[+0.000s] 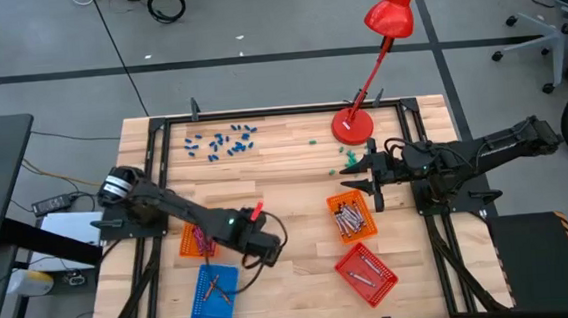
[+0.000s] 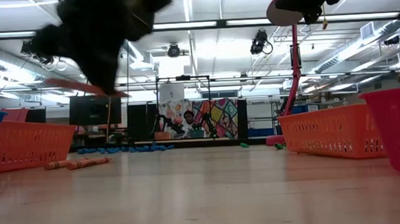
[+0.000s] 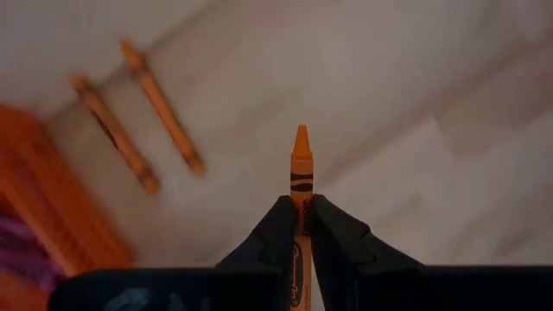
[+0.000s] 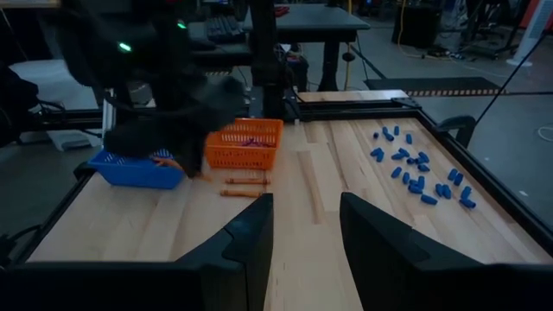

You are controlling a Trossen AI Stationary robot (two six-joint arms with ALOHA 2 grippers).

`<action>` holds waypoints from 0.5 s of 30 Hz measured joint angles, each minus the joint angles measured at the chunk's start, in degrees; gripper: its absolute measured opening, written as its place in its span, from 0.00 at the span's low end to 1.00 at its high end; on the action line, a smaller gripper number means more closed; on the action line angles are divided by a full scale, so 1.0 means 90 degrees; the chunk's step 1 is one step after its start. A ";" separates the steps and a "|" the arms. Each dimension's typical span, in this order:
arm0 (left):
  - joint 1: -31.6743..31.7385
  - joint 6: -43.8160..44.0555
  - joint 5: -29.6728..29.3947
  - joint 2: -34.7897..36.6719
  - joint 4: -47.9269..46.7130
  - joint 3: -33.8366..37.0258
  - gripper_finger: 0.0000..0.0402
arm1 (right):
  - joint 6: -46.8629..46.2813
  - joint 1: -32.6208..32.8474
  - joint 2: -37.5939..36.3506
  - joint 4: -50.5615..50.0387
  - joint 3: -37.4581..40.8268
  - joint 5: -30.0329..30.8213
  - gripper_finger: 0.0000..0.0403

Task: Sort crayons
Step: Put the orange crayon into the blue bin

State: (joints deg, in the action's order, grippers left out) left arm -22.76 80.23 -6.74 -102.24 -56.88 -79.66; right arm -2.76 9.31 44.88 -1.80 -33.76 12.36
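- Four mesh baskets sit on the wooden counter (image 1: 286, 194) in the overhead view: an orange basket (image 1: 194, 241) and a blue basket (image 1: 214, 293) at lower left, a second orange basket (image 1: 353, 216) and a red basket (image 1: 366, 273) at lower right.
- One orange crayon (image 3: 300, 169) is pinched between the fingers of the left claw (image 3: 300, 226), tip pointing outward, above the counter near the blue basket.
- Two more orange crayons (image 3: 134, 117) lie side by side on the counter, just beside the left orange basket; the level view shows the same loose pair (image 2: 78, 163) flat on the wood.
- Grey crayons (image 1: 350, 217) fill the right orange basket; a few sticks lie in the red one, too small to count.
- The right claw (image 4: 305, 226) hovers with its fingers spread apart and empty, at center right of the overhead frame, near the base of a red desk lamp (image 1: 381, 42).
- A scatter of small blue pieces (image 1: 221, 140) lies at the counter's upper left.
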 joint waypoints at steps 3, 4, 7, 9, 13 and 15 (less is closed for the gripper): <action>-0.0339 0.0316 0.0064 0.0003 -0.0236 -0.0238 0.10 | -0.0005 -0.0001 0.0002 0.0002 0.0000 0.0000 0.35; -0.0457 0.0425 0.0077 0.0007 -0.0234 -0.0286 0.10 | -0.0005 0.0001 0.0000 0.0000 0.0000 0.0000 0.35; -0.0861 0.0685 0.0117 0.0007 -0.0237 -0.0408 0.10 | -0.0005 0.0001 0.0002 0.0002 0.0000 0.0000 0.35; -0.1146 0.0867 0.0119 0.0007 -0.0206 -0.0439 0.10 | -0.0006 -0.0001 0.0000 0.0005 0.0000 0.0001 0.35; -0.1738 0.1217 0.0118 0.0003 -0.0327 -0.0436 0.10 | -0.0010 0.0001 0.0002 0.0058 0.0000 0.0000 0.35; -0.2018 0.1412 0.0118 -0.0012 -0.0465 -0.0436 0.10 | -0.0009 0.0001 0.0001 0.0058 0.0000 0.0000 0.35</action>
State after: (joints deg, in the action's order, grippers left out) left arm -40.93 92.94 -5.68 -102.35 -61.06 -83.59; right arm -2.84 9.32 44.89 -1.28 -33.76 12.36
